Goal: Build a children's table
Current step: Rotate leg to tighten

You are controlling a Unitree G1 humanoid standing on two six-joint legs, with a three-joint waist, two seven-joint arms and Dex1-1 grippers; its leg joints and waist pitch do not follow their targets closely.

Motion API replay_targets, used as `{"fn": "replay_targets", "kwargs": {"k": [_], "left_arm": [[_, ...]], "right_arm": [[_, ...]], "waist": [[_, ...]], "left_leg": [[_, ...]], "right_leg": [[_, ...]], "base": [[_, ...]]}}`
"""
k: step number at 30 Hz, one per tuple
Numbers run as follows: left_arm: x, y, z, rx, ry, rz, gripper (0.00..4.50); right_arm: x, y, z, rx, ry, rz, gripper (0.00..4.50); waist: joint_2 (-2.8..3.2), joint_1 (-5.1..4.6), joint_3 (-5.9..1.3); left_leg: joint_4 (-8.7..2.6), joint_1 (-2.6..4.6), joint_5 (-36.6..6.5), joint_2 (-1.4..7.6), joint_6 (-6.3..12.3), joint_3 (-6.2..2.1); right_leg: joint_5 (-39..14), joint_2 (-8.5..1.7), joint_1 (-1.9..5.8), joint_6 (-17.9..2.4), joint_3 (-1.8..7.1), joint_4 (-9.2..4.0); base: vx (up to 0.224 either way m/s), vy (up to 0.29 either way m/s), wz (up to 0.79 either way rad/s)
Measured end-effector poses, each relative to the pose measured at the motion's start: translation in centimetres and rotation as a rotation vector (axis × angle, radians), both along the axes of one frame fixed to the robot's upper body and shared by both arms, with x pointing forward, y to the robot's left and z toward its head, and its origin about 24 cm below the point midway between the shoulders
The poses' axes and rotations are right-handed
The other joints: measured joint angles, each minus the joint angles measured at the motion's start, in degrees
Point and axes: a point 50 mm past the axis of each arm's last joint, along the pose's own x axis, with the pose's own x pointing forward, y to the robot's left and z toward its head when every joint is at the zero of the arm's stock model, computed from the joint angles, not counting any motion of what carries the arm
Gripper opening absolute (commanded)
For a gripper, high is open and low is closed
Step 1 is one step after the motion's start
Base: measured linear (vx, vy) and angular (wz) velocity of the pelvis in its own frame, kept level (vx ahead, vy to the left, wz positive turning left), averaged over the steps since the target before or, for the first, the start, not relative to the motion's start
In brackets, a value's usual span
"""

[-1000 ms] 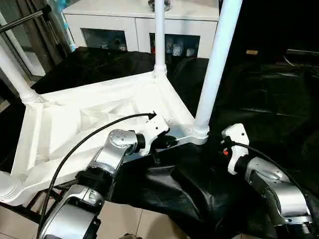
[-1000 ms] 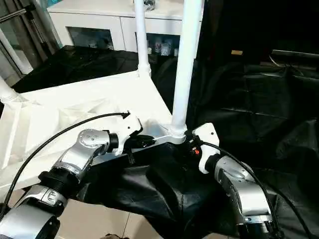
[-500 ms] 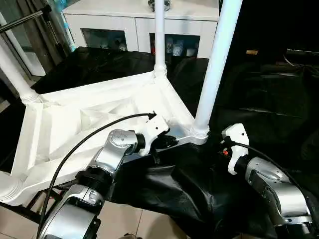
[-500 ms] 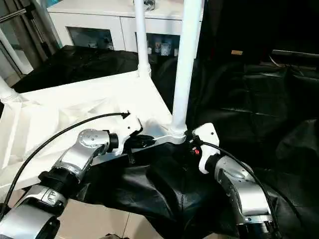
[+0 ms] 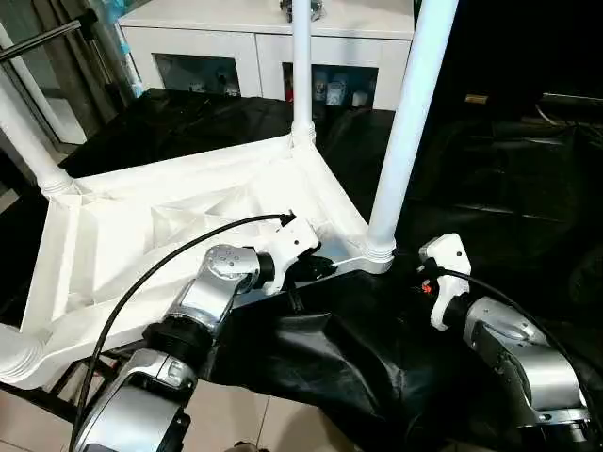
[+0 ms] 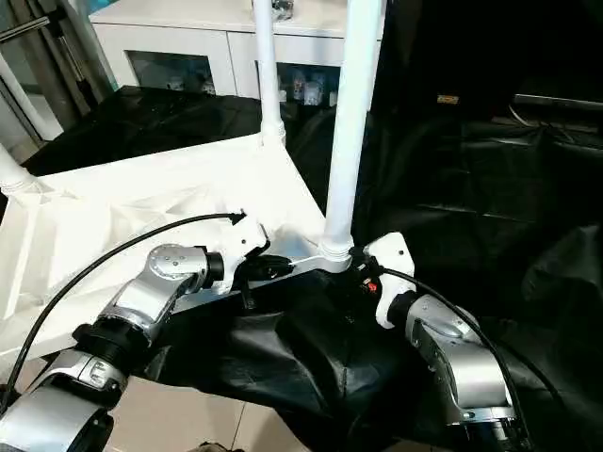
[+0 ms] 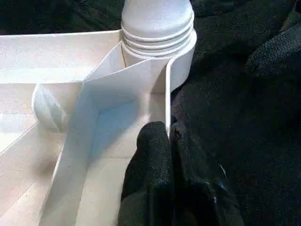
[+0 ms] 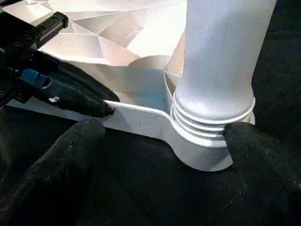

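Nothing has moved. Tabletop (image 5: 179, 235) lies underside up on the black cloth (image 5: 490, 188), legs (image 5: 407, 122) standing in its sockets. Left gripper (image 7: 170, 136) pinches the near rim beside the corner socket; right gripper (image 8: 164, 136) stands wide around that socket's base.

Silver forearms (image 5: 215, 294) — white wrist housings, black cables, black fingers (image 7: 153, 155).

Looks like a home room: white cabinet (image 5: 268, 42) w/ glass doors (small items inside), tile floor (image 5: 28, 424).
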Motion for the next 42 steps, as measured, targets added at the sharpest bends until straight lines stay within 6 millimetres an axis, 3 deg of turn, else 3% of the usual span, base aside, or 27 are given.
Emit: {"fn": "replay_targets", "kwargs": {"k": [42], "left_arm": [[0.0,0.0,0.0,0.0,0.0,0.0,0.0]], "right_arm": [[0.0,0.0,0.0,0.0,0.0,0.0,4.44]], "waist": [[0.0,0.0,0.0]], "left_leg": [[0.0,0.0,0.0,0.0,0.0,0.0]], "right_leg": [[0.0,0.0,0.0,0.0,0.0,0.01]], "base": [[0.0,0.0,0.0]]}}
